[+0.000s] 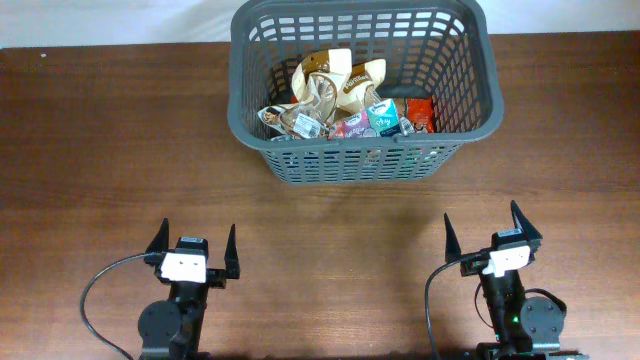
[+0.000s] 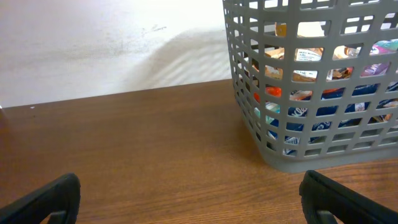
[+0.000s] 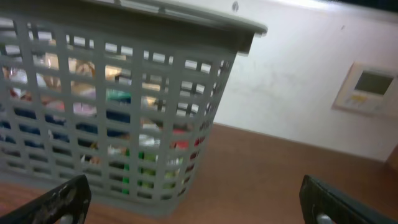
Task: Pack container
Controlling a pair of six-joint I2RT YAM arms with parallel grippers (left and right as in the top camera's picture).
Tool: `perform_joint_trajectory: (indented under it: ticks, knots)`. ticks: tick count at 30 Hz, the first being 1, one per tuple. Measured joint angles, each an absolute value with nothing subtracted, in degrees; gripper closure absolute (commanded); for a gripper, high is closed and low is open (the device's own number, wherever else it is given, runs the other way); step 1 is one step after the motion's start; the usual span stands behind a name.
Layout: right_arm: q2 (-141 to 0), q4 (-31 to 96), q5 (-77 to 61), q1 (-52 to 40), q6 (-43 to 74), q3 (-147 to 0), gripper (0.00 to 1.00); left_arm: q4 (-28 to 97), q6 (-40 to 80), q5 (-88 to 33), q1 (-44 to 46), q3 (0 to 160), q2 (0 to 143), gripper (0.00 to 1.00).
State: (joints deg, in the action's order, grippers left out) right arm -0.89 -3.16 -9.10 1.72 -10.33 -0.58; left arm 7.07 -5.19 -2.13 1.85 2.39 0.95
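The dark grey slotted basket [image 1: 255, 60] stands at the far middle of the wooden table. Several snack packages [image 1: 340, 100] lie inside it, among them tan bags, a teal pack and a red pack. The basket also shows in the left wrist view [image 2: 249, 74] and in the right wrist view [image 3: 186, 43], packages visible through its slots. My left gripper [image 1: 195, 252] is open and empty near the table's front edge, far from the basket. My right gripper [image 1: 488, 232] is open and empty at the front right, also well short of the basket.
A white wall runs behind the table's far edge [image 2: 112, 93]. A white wall panel [image 3: 368, 87] shows at the right in the right wrist view. Black cables [image 1: 95, 290] curl beside each arm base at the front.
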Motion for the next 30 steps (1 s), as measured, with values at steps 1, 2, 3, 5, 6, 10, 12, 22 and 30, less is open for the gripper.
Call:
perform_joint_trajectory:
  ticks: [1,2,3,5,6,10,12,22,30]
  knots:
    - [-0.9,-2.0,-9.1,1.7,-10.3,-0.6,0.01,7.1,-5.2,-2.1,1.8,2.4,1.0,0.01]
    - [-0.9,-1.0,-9.1,1.7,-10.3,-0.6,0.01,7.1,-5.2,-2.1,1.8,2.4,1.0,0.01]
    - [-0.8,0.3,-9.1,1.7,-10.3,-0.6,0.01,7.1,-5.2,-2.1,1.8,2.4,1.0,0.01]
    - [-0.8,2.0,-9.1,1.7,-10.3,-0.6,0.01,7.1,-5.2,-2.1,1.8,2.4,1.0,0.01]
    - [-0.8,2.7,-9.1,1.7,-10.3,-0.6,0.01,7.1,-5.2,-2.1,1.8,2.4,1.0,0.01]
    - [-0.8,3.2,-8.9,1.7,-10.3,-0.6,0.01,7.1,-5.2,-2.1,1.8,2.4,1.0,0.01]
    - [-0.8,3.2,-8.9,1.7,-10.3,-0.6,0.01,7.0,-5.2,-2.1,1.8,2.4,1.0,0.01]
    - [-0.8,3.2,-8.9,1.7,-9.1,-0.6,0.01,7.1,-5.2,-2.1,1.8,2.4,1.0,0.01]
    - [-0.8,3.2,-8.9,1.7,-8.9,-0.6,0.01,7.1,-5.2,-2.1,1.8,2.4,1.0,0.01]
